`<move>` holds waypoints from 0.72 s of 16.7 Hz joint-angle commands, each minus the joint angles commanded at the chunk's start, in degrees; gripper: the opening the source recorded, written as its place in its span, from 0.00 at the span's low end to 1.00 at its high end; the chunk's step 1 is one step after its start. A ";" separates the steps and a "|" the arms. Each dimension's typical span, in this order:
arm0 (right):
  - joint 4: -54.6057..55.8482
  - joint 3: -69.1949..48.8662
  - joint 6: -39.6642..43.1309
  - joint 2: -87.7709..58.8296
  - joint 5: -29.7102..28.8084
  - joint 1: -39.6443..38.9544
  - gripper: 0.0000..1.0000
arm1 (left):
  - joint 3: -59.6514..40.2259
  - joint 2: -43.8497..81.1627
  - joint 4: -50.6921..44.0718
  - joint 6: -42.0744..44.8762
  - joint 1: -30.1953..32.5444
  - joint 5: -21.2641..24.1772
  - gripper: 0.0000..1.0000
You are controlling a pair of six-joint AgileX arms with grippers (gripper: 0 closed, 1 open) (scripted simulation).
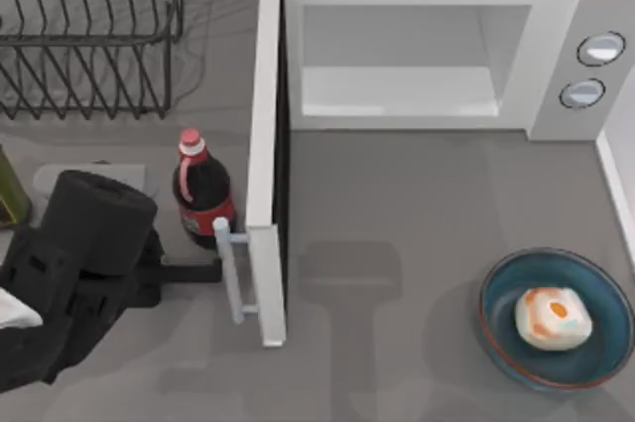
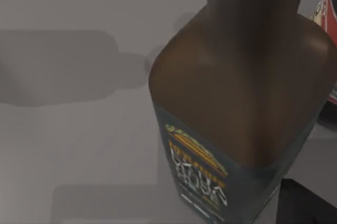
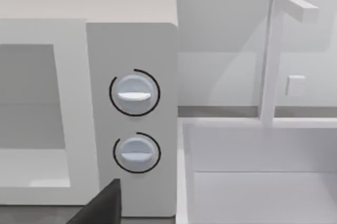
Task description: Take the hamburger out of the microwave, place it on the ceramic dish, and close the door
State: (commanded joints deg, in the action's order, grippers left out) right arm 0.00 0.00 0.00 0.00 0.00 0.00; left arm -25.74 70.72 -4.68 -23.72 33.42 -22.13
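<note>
Hamburger [image 1: 553, 319]: lies inside the ceramic dish, orange-red patches facing up; slightly oblong, long axis running roughly left to right across the top view.
Ceramic dish [image 1: 506, 345]: teal bowl with reddish-brown rim, on the surface [image 1: 397, 223] at the right front, well apart from the microwave opening; holds the hamburger and nothing else.
Microwave [image 1: 536, 65]: white box at the rear of the surface, cavity facing forward; cavity holds nothing visible.
Knobs [image 3: 134, 93]: two round grey-blue dials, one above the other on the side panel right of the cavity.
Door [image 1: 266, 164]: swung fully open, standing at a right angle to the microwave front, long axis running from the cavity's left edge toward the front of the surface; dark inner face turned right, white bar handle [image 1: 234, 273] on its left side.
Left claw [image 1: 203, 270]: just left of the door handle, near its lower end; whether its fingers are spread or pressed together cannot be told.
Cola bottle [image 1: 202, 192]: upright, red cap, just left of the door, behind the left claw.
Brown bottle [image 2: 247, 103]: close to the left wrist camera, labelled.
Wire rack [image 1: 89, 30]: black, at the rear left.
Sink [image 3: 258, 182]: white basin with faucet, just beside the microwave's knob side.
</note>
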 joint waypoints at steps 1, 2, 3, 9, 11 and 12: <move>0.00 0.00 0.00 0.00 0.00 0.00 1.00 | 0.04 0.03 0.08 0.00 0.01 0.00 0.00; 0.00 0.00 0.00 0.00 0.00 0.00 1.00 | 0.04 0.03 0.08 0.00 0.01 0.00 0.00; 0.00 0.00 0.00 0.00 0.00 0.00 1.00 | 0.04 0.03 0.08 0.00 0.01 0.00 0.00; 0.00 0.00 0.00 0.00 0.00 0.00 1.00 | 1.10 -1.69 0.32 -6.52 2.83 -2.90 0.00; 0.00 0.00 0.00 0.00 0.00 0.00 1.00 | 0.49 -0.06 -0.81 -12.41 6.77 -5.44 0.00; 0.00 0.00 0.00 0.00 0.00 0.00 1.00 | -0.34 1.47 -1.77 -14.77 9.40 -6.73 0.00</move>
State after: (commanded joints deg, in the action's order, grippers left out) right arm 0.00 0.00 0.00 0.00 0.00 0.00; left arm -26.08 72.19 -6.44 -38.49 42.82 -28.86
